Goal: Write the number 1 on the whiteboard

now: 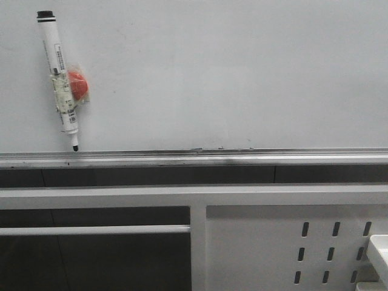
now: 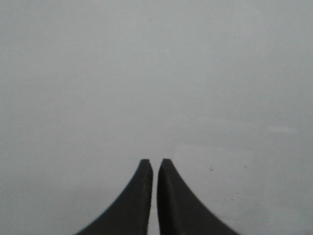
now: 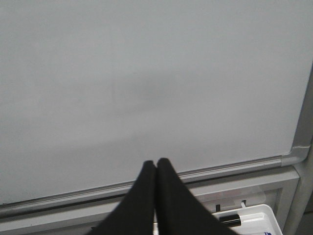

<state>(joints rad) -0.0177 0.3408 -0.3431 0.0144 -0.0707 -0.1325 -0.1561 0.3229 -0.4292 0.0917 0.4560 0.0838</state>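
**Board still blank, marker parked at the far left**

Starting at your left, the marker (image 1: 59,79) hangs tip-down on the whiteboard (image 1: 242,73), taped to a red-orange piece (image 1: 79,85) that likely is a magnet holding it there within reach, its nib just above the tray rail (image 1: 242,156). No number 1 shows anywhere on the board; only small dark smudges sit along the rail.

Your left pincer (image 2: 155,164) faces plain board with its fingertips nearly touching and nothing between them. Your right pincer (image 3: 156,164) is pressed together too, empty, aimed at the board's lower right corner, with a white tray (image 3: 259,220) below it. You will probably need to fetch the marker first.
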